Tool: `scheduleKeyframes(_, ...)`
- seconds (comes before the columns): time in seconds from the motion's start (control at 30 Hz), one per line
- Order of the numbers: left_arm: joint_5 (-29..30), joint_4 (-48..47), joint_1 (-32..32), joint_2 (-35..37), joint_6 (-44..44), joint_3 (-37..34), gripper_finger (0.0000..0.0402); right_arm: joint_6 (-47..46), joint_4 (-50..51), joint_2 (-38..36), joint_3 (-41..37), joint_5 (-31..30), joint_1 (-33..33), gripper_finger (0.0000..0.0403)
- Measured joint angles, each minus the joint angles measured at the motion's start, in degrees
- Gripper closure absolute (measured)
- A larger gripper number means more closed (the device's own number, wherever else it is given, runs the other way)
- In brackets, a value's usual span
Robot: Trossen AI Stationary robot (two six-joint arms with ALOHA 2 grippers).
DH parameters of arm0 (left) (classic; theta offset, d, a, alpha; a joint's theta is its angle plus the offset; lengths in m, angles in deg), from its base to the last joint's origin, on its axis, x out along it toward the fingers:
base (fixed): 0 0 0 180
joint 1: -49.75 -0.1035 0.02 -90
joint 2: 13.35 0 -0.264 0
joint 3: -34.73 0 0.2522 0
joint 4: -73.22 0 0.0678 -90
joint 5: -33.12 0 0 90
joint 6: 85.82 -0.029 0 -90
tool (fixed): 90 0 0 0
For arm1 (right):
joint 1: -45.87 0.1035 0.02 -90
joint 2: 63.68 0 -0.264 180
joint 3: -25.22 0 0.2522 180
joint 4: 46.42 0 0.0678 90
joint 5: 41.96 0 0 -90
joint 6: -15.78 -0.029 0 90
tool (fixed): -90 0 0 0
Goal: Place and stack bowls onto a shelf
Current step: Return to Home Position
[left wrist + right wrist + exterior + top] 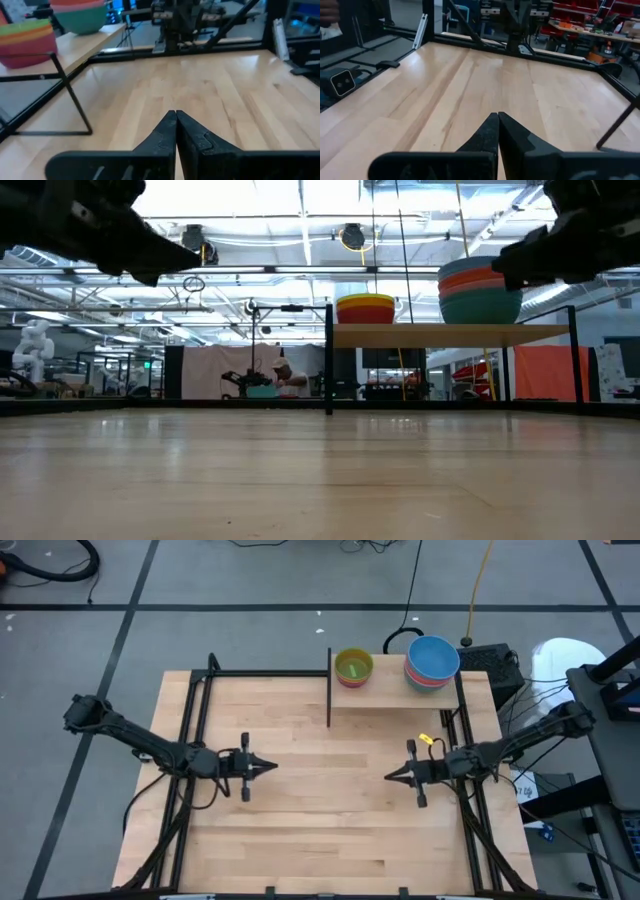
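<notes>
The shelf (395, 697) stands at the table's far side, a pale board with a thin, open black metal frame on its left end. On it rest two stacks of bowls by their bases: a stack with a lime green bowl on top (353, 666), and a taller stack with a blue bowl on top (432, 659). In the low view the left stack (366, 309) shows yellow over red, the right stack (480, 290) orange over teal. My left gripper (272, 767) is shut and empty above the table's left middle. My right gripper (390, 776) is shut and empty right of the middle.
A black metal frame (195, 720) runs along the table's sides and far edge. Bare tabletop (330, 810) lies between and in front of the two grippers. A person sits far off in the room behind (284, 378). A black box (492, 662) sits beyond the shelf's right end.
</notes>
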Motion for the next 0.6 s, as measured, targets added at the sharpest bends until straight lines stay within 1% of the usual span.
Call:
scheduleKeyframes(0.1,-2.9,1.3,-1.3,2.9,-1.2,-2.4,0.0398,0.1,0.1,-2.8,-2.0,1.5,0.0,0.0403)
scheduleKeyframes(0.27,-4.6,1.2,-4.2,7.3,-1.6,-5.4,0.0392,0.2,0.6,-6.9,-3.8,3.0,-0.1,0.0403)
scheduleKeyframes(0.43,-8.4,1.3,-7.2,10.5,-1.7,-7.5,0.0398,0.5,4.6,-11.0,-4.1,4.5,-0.3,0.0403)
scheduleKeyframes(0.6,-8.8,1.2,-8.6,12.0,-1.7,-8.6,0.039,2.5,8.3,-15.1,-4.1,6.0,-0.3,0.0403)
